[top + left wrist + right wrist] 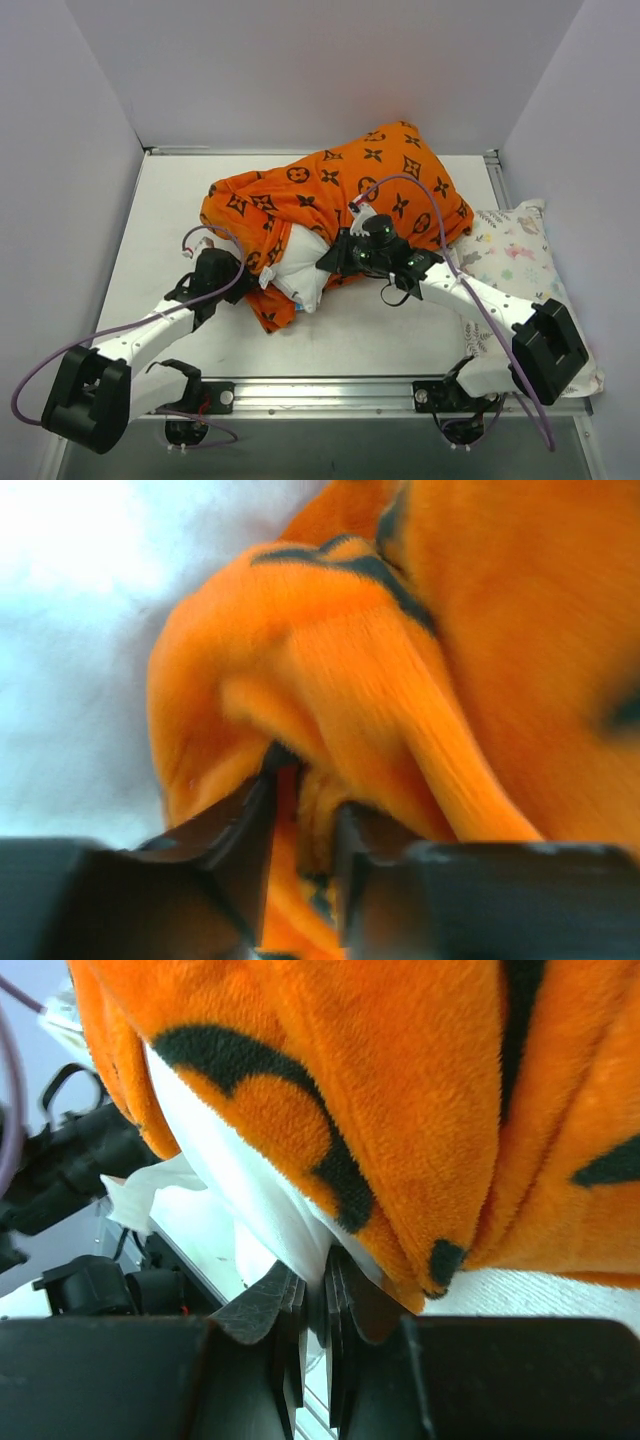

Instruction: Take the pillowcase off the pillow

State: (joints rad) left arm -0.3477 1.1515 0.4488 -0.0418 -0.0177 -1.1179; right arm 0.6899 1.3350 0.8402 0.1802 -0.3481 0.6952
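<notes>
The pillowcase (350, 190) is lying across the middle of the worktop (380, 330), its long axis slanting from the left side up toward the far right corner. Its open mouth is facing the near edge. There the pillow (300, 265) is poking out as a white lump, while most of it seems to be sitting inside the orange cover. The right gripper (318, 1280) is reaching in from the right with its jaws pressed together, and by the look of it is pinching the pillow's white cloth just under the orange hem. The left gripper (305, 800) is sitting at the mouth's left side, closer to the loose hem than the right one is. Its fingers (240, 830) are standing a little apart with an orange fold between them, and I cannot tell whether they are gripping it. To my eye the cover has to slide along that slant, away toward the far right, while the pillow is being held back. A second, animal-print pillow (510, 250) is resting along the right edge, just beside the cover's far end.
</notes>
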